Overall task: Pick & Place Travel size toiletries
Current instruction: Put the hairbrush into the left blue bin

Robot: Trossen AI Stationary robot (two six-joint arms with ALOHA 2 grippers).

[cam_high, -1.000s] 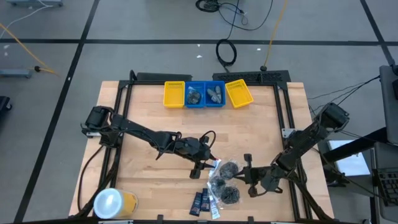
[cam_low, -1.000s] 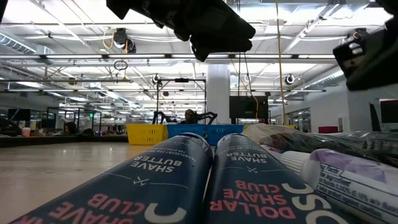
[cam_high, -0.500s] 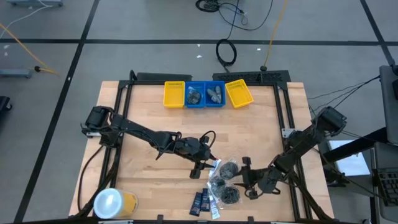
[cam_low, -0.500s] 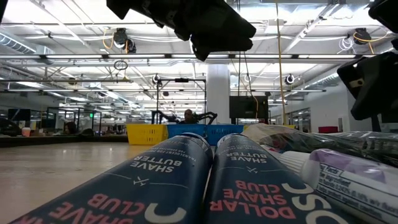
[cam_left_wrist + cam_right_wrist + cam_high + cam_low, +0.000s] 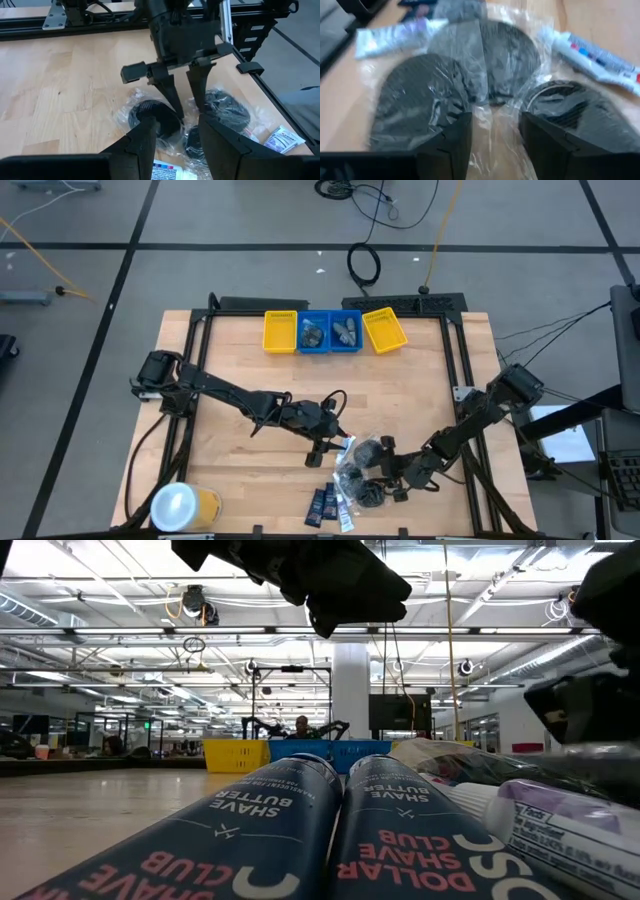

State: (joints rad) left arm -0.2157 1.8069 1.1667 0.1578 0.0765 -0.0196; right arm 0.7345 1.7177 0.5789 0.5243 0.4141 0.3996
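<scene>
Your right gripper (image 5: 383, 463) is down over the cluster of clear pouches (image 5: 362, 472) near the front edge of the wooden table (image 5: 240, 360), fingers spread apart and closed on nothing; in the left wrist view you can see its two dark fingers (image 5: 168, 92) pointing down with their tips right at the plastic, between two of the round dark grey pads, and I cannot tell whether they touch it. The right wrist view shows the pouches (image 5: 485, 85) filling the space ahead of those parted fingers, three dark round contents under crinkled film, with a white tube (image 5: 395, 37) at one side of the cluster and another white tube with red and blue print (image 5: 592, 57) at the other side. Your left gripper (image 5: 325, 444) hangs just beside the pouches on the side toward the table's middle, its fingers also apart and empty, and a small white tube (image 5: 346, 444) lies close to its tips. Just in front of the pouches, at the table's front edge, lie two navy rounded tubes (image 5: 320, 505) side by side with another white tube (image 5: 342, 512) next to them; the low view shows the navy tubes (image 5: 330, 830) up close, lettered "Dollar Shave Club Shave Butter". Far behind the pouches, at the table's back edge, stands a row of yellow and blue trays (image 5: 335, 332), and a yellow round container with a white top (image 5: 180, 506) sits at the front left corner
</scene>
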